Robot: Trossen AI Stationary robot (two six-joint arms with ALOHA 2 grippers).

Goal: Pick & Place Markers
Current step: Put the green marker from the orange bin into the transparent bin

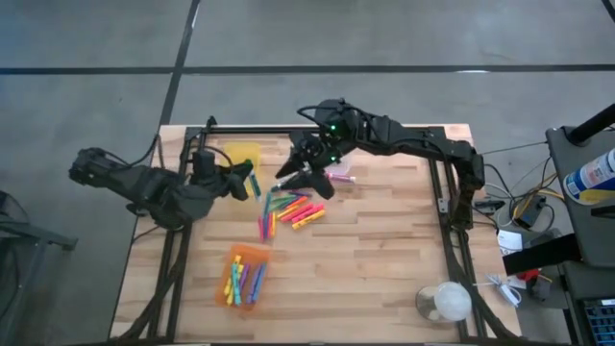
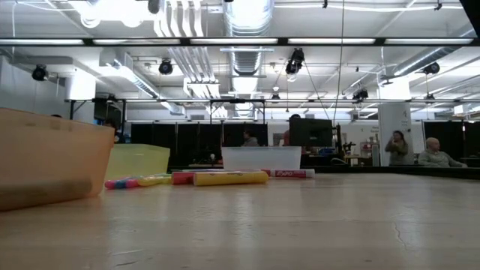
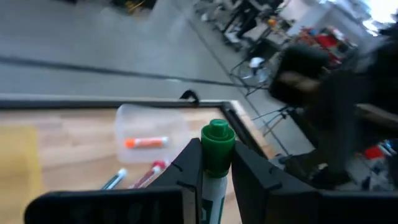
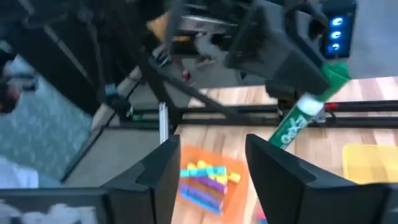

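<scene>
My left gripper (image 1: 247, 181) hovers beside the yellow bin (image 1: 240, 157), shut on a marker with a green cap and white barrel (image 3: 216, 152); the same marker (image 4: 305, 109) shows in the right wrist view. My right gripper (image 1: 306, 176) is open in the air above the far end of the loose marker pile (image 1: 288, 210), its fingers (image 4: 165, 171) apart with nothing between them. Several bright markers lie flat on the table (image 2: 217, 178). More markers lie in the orange bin (image 1: 245, 274). An orange-capped marker lies in the clear bin (image 3: 151, 132). My left gripper pinches the green-capped marker between its two fingers (image 3: 186, 171) on the cap (image 3: 213, 183). The green cap's end sticks out past the fingertips. The marker is lifted clear of the table and sits tilted, its printed barrel end (image 4: 287, 129) hanging lower.
Three bins stand on the wooden table: orange (image 2: 45, 157) near the left front, yellow (image 2: 139, 161) behind it, clear (image 2: 261, 157) at the far middle. A white round object (image 1: 447, 301) sits at the near right corner. People show in the room beyond.
</scene>
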